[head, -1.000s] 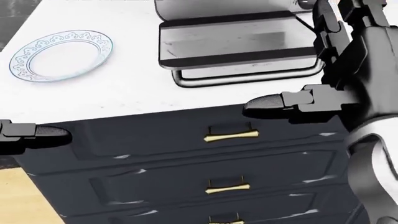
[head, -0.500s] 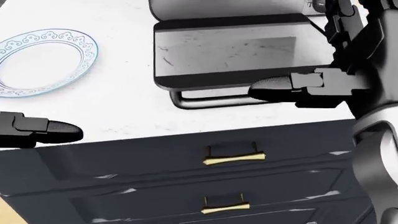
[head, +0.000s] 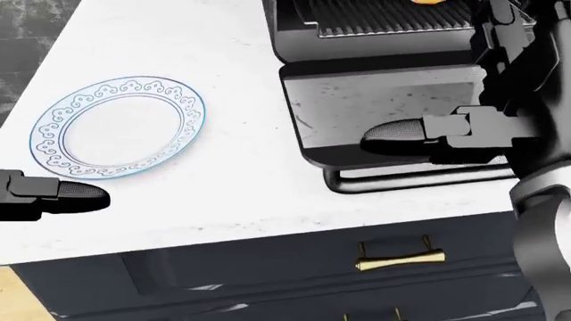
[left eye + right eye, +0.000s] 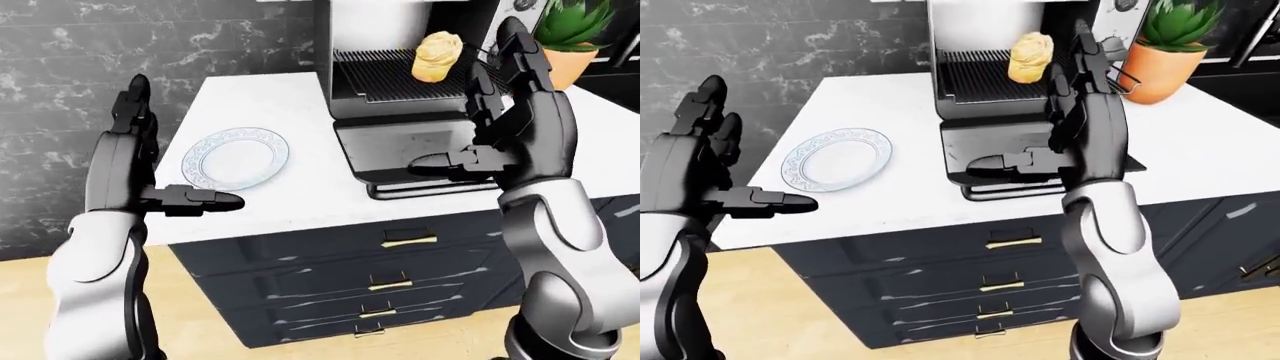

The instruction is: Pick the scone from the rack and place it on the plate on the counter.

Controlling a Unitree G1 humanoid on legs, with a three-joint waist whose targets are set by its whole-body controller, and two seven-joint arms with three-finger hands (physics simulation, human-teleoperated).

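The yellow scone point(image 4: 437, 55) stands on the dark rack point(image 4: 385, 73) inside an open toaster oven, top centre of the left-eye view. The clear patterned plate point(image 3: 118, 127) lies on the white counter point(image 3: 232, 174), left of the oven. My right hand point(image 4: 478, 120) is open and raised over the lowered oven door point(image 3: 383, 107), just right of and below the scone, not touching it. My left hand point(image 4: 160, 161) is open and empty, held above the counter's left edge near the plate.
A potted green plant point(image 4: 1168, 46) in an orange pot stands right of the oven. Dark drawers with brass handles point(image 4: 408, 240) run below the counter. A dark marble wall point(image 4: 90, 90) is at the left; wooden floor point(image 4: 760, 315) below.
The head camera has tilted up and shifted: plate and oven slid down and right, and the rack has come into view. Both hands keep their open pose.
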